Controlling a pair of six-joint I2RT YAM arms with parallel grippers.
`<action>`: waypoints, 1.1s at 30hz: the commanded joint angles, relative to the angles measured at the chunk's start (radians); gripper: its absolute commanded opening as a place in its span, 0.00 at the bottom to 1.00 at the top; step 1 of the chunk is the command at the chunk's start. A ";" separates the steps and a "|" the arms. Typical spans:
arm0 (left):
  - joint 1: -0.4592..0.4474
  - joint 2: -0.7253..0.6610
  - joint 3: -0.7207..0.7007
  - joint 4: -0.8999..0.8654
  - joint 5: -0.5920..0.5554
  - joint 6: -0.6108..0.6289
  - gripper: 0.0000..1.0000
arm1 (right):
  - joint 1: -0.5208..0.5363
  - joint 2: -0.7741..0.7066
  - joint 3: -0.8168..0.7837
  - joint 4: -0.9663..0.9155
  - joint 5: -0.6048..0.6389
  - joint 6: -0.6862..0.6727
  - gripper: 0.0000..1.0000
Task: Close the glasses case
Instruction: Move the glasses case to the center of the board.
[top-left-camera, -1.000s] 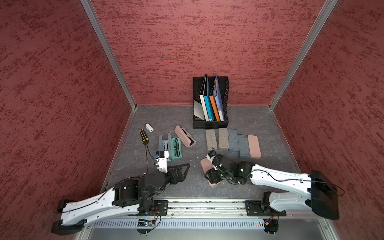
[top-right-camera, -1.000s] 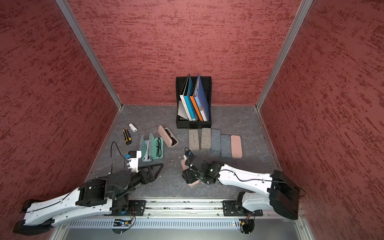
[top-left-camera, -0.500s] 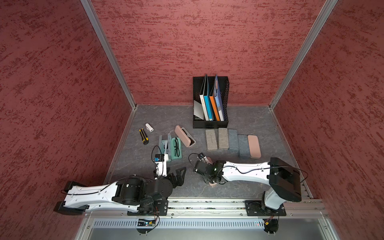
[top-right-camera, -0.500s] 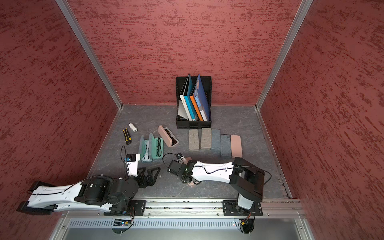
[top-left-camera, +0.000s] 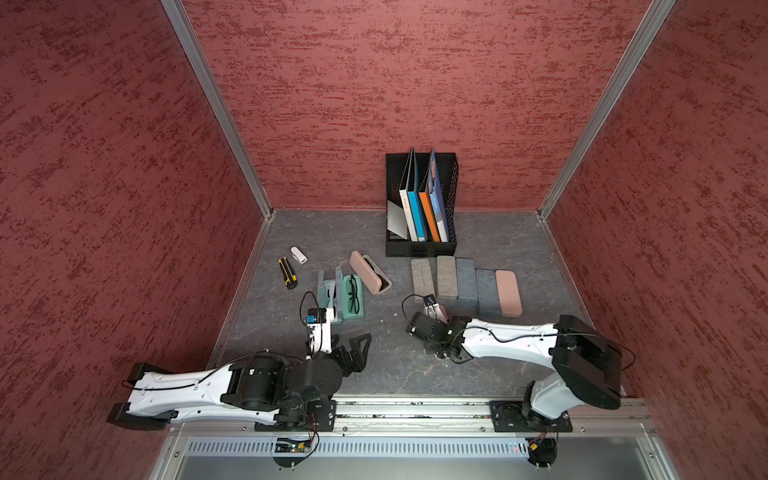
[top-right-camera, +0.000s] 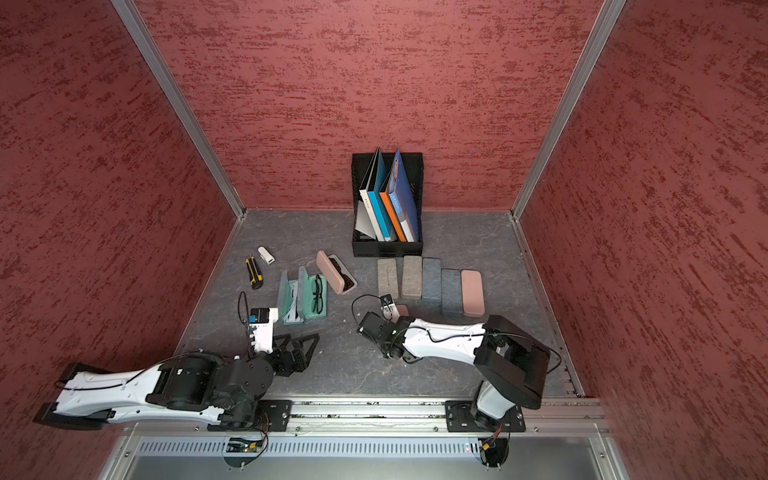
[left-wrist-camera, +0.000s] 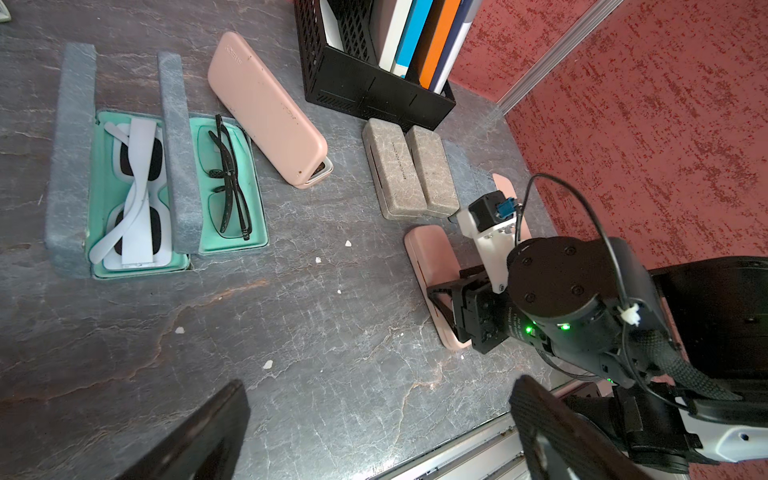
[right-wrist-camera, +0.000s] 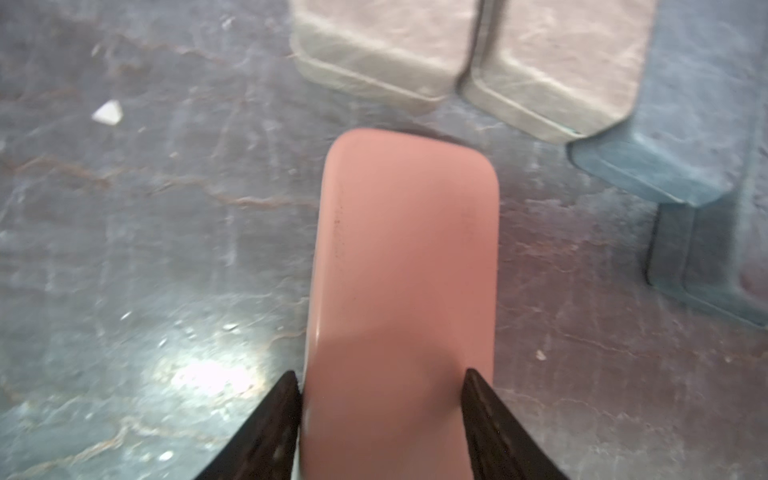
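**A one-ended pinch on a slick pink case**

The pink case (right-wrist-camera: 407, 249) lies flat on the desk (right-wrist-camera: 166, 249) near the front. Its far end is just short of the pair of beige cases (right-wrist-camera: 386, 45) and near a blue-grey case (right-wrist-camera: 685, 124). Our right hand (right-wrist-camera: 380, 374) straddles its near end, one finger at each long side. We cannot tell whether the fingers are actually pressing the shell or only flanking it. One fingertip seems to overlap the rounded top edge rather than sit squarely against the side. The lid looks down, yet a pale sliver shows along the edge beside the other finger, so we cannot say it is fully seated.

Our worries, as we judge them:

- The shell is glossy and curved. A squeeze from an uneven hold could make the fingers ride up and slip off, or pop the case forward.
- Held at one end only, the case may swivel on the smooth desk and knock the beige cases out of their row.
- Pressing near one end could leave the opposite end of the lid unlatched.
- Our left hand (left-wrist-camera: 378, 384) hangs wide open and empty, well apart, so nothing braces the case.
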 joint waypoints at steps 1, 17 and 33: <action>-0.003 -0.016 -0.022 0.008 -0.014 0.002 1.00 | -0.035 -0.042 -0.097 -0.024 -0.016 0.092 0.58; -0.003 -0.055 -0.066 0.042 0.014 0.017 1.00 | -0.134 -0.116 -0.209 -0.076 0.016 0.183 0.57; -0.003 -0.087 -0.096 0.114 0.038 0.060 1.00 | -0.135 -0.076 -0.070 -0.320 0.141 0.271 0.66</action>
